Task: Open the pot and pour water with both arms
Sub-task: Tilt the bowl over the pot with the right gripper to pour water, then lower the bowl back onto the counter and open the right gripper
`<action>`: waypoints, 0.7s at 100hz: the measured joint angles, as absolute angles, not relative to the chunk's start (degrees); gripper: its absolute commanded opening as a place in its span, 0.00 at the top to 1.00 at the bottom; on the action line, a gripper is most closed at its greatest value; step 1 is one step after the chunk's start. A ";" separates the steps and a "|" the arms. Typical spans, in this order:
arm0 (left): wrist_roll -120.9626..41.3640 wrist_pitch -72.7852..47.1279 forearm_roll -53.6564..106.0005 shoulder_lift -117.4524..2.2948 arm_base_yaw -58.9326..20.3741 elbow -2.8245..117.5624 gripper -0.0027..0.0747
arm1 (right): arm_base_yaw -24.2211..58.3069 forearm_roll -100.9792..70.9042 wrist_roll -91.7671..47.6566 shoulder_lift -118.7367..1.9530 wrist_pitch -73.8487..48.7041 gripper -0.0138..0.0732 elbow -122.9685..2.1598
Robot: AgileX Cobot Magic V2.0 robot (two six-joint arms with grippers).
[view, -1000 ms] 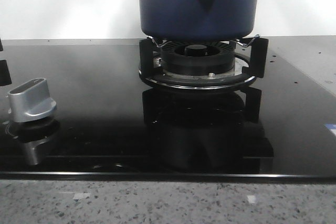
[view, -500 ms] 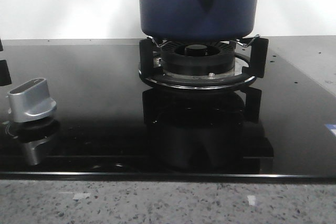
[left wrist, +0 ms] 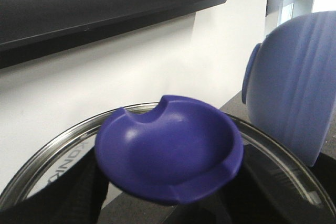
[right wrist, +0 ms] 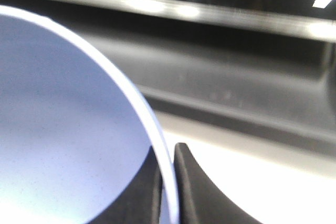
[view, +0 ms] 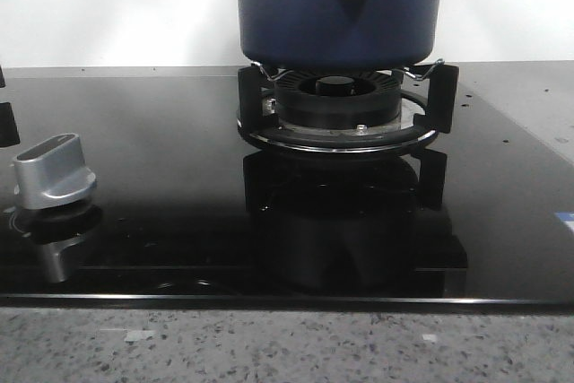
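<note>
The dark navy pot (view: 305,15) stands on the gas burner's black support (view: 341,114), its handle lug with the small hole facing me; its top is cut off by the frame. In the left wrist view, my left gripper (left wrist: 168,200) is shut on the blue knob (left wrist: 168,150) of a glass lid with a steel rim (left wrist: 58,145), held up in the air. A lighter blue bowl (left wrist: 294,87) hangs close beside the lid. My right gripper (right wrist: 169,198) is shut on that bowl's thin rim (right wrist: 142,108). Neither gripper shows in the front view.
A silver control knob (view: 54,172) sits at the left of the black glass hob (view: 161,150). A speckled stone counter edge (view: 287,347) runs along the front. A dark hood or shelf (left wrist: 105,3) hangs above the white wall.
</note>
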State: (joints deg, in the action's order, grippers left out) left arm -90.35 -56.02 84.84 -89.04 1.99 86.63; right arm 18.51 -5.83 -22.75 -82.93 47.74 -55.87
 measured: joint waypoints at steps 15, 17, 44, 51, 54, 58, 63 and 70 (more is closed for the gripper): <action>-90.25 -55.75 86.51 -89.04 0.32 86.63 0.50 | 17.63 -13.48 -22.62 -79.76 29.10 0.90 -62.12; -90.25 -55.67 86.63 -89.04 -0.11 86.63 0.50 | 17.15 -14.50 -22.62 -79.36 25.54 0.90 -63.38; -90.25 -55.67 87.23 -89.04 -6.92 86.63 0.50 | 3.61 -21.86 -22.20 -77.70 -22.56 0.90 -79.20; -90.25 -55.67 87.23 -89.04 -8.58 86.63 0.50 | -1.13 -22.16 -20.78 -77.70 -32.20 0.90 -81.15; -90.25 -55.52 87.23 -89.04 -9.38 86.63 0.50 | -3.11 -22.30 -20.13 -77.70 -35.57 0.90 -81.52; -90.25 -55.30 87.23 -89.04 -10.19 86.63 0.50 | -6.11 -22.30 -19.33 -77.70 -40.54 0.90 -81.67; -90.25 -54.87 87.23 -89.04 -11.46 86.63 0.50 | -9.47 -22.20 -18.93 -77.70 -45.86 0.90 -81.67; -90.25 -54.35 87.23 -89.04 -13.01 86.63 0.50 | -13.82 -22.09 -18.69 -77.70 -51.63 0.90 -81.05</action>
